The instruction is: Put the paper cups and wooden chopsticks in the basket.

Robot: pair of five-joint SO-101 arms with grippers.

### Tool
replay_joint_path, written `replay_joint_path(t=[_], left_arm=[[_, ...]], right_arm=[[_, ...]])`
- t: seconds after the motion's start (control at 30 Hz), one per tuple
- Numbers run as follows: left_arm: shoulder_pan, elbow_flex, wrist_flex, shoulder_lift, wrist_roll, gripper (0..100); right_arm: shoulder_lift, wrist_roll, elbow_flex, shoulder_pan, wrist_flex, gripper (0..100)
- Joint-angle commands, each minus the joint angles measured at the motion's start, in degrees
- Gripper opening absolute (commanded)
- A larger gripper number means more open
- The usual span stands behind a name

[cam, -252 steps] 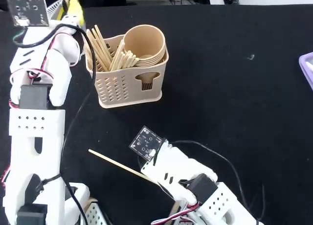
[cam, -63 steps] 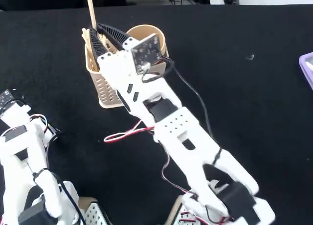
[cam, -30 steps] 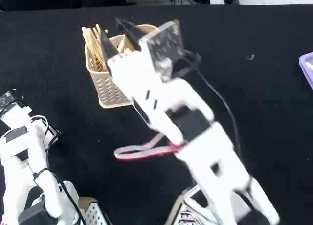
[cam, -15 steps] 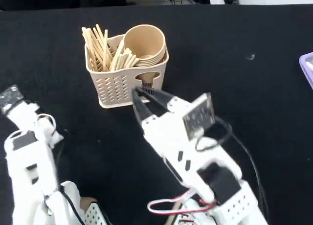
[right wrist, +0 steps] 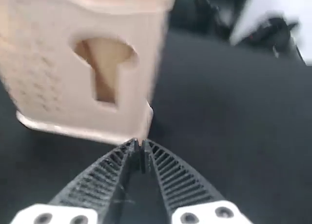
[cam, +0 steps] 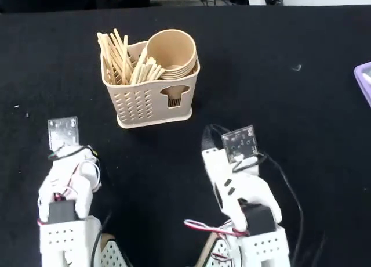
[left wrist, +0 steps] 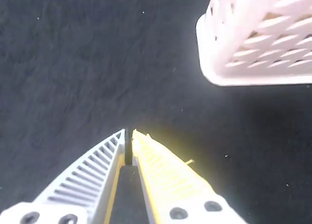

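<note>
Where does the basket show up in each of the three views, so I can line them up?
High view: the basket stands toward the far side of the table, left of centre.
Left wrist view: a corner of its slotted wall, ahead of the left pincer and off to one side.
Right wrist view: its wall, close ahead of the right pincer.
Shared landmark: the keyhole-shaped cutout, in the high and right wrist views.

The worktop (cam: 278, 104) looks like matt black cloth, faintly flecked with lint. The basket (cam: 152, 101) is smooth beige plastic. Matt tan paper cups (cam: 172, 51); bare pale wooden chopsticks (cam: 119, 58). The left fingers (left wrist: 163, 165) are ribbed white and yellow plastic, the right fingers (right wrist: 170, 173) ribbed black plastic.
</note>
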Motion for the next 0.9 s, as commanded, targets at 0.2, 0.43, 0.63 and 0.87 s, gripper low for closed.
replay_joint_path(t=[0.2, 0.43, 0.63, 0.87], left_arm=[[1.27, 3.74, 7.47, -11.43, -0.53, 3], [1.27, 6.64, 7.65, -11.34, -0.53, 3], [2.07, 6.73, 9.49, -11.25, -0.44, 3], [11.91, 6.73, 20.40, -11.25, -0.53, 3]], right_arm=[[-5.32, -0.62, 1.63, 4.48, 13.45, 1.8], [-5.32, -0.62, 1.54, 4.48, 24.97, 2.1], [-5.32, -0.62, 1.54, 4.48, 30.07, 2.0], [-5.32, -0.53, 1.54, 4.75, 30.51, 1.8]])
